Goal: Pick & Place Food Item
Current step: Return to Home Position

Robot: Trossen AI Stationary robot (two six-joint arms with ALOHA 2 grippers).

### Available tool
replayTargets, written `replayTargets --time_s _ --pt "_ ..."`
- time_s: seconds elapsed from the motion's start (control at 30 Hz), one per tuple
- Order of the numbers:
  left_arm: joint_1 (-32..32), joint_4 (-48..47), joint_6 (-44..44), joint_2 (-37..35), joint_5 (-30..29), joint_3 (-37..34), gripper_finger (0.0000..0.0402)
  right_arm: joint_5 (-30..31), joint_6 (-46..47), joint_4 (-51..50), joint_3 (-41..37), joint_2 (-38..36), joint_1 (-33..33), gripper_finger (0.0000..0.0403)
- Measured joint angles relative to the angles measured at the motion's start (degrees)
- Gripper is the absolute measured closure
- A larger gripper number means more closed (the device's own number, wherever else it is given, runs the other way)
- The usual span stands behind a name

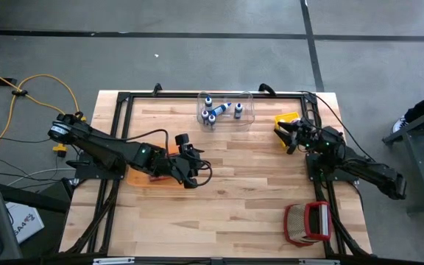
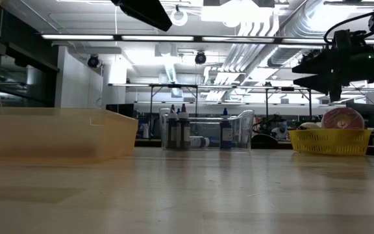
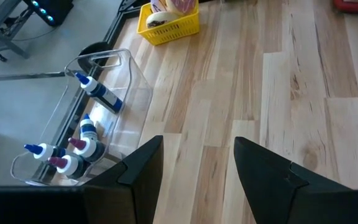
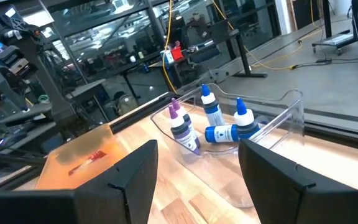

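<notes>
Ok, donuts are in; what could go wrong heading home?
The right end effector hangs open just over the yellow bin, where the pink donut stands on edge above the rim. A low retreat might clip the bin or tip the donut out. The left end effector hangs over the orange tray.

One camera is hanging high up, looking straight down on the whole worktop (image 1: 249, 184). One is sitting low at worktop height, looking flat across into the room (image 2: 187, 39). One is riding behind the left claw (image 3: 197, 140), one behind the right claw (image 4: 197, 143), both looking forward from close. All four are seeing the clear box (image 1: 247, 99).
</notes>
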Motion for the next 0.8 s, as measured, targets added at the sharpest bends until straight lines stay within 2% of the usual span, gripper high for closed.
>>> replayTargets --time_s 0.8 --pt "-0.02 0.02 0.02 0.02 -0.04 -0.02 0.0214 -0.02 0.11 -0.16 -0.12 1.25 -0.02 0.0192"
